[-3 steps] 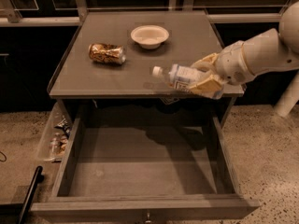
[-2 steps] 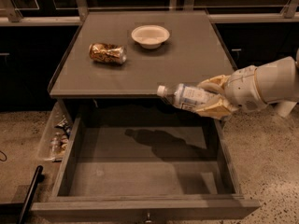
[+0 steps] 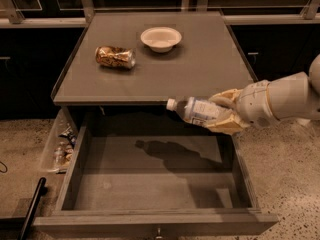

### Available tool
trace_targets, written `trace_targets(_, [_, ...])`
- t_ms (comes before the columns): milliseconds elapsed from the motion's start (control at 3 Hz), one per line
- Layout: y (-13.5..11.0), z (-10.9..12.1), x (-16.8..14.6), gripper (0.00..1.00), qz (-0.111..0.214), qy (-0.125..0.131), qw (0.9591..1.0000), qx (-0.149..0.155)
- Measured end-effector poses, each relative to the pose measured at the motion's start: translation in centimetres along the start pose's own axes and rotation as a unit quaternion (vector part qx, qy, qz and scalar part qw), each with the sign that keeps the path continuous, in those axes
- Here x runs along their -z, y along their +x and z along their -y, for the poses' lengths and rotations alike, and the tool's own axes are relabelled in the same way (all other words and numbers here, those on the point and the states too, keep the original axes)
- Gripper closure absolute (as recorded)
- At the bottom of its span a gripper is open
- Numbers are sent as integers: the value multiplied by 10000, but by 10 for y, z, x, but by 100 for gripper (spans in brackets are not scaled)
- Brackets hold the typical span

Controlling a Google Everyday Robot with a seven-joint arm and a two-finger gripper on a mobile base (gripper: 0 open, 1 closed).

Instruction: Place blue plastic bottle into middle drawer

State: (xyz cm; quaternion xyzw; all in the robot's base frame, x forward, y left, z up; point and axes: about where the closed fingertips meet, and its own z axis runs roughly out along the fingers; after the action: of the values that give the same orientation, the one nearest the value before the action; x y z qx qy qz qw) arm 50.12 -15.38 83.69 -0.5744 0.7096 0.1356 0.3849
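The gripper hangs over the right rear part of the open drawer, just under the front edge of the table. Its yellowish fingers pinch the bottle around the body. The bottle lies almost level in the air, with the white cap pointing left, and its shadow falls on the drawer bottom.

To do this step well, the arm should probably go lower and a little toward the middle before it lets go, so the bottle drops only a short way and does not hit the right wall. Since the bottle is round and lies on its side, it may roll a bit on the flat grey bottom.

On the table lie a dented can and a white bowl, well apart from the gripper. A clear bin with small packets sits left of the drawer. The floor is speckled stone, and dark cabinets are behind
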Motion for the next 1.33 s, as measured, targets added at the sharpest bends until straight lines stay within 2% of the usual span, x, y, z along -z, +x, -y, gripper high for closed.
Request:
trace_targets(333, [24,-29,-30,100,-34,-167,9998,-123])
trace_targets(667, [56,-64,-72,100,-23,-523,9986,-110])
trace_targets(1000, [87,-83,-112,100,75,-805,9967,-7])
trace_targets(1333, [110,-88,-144,100,54,-960,9953,141])
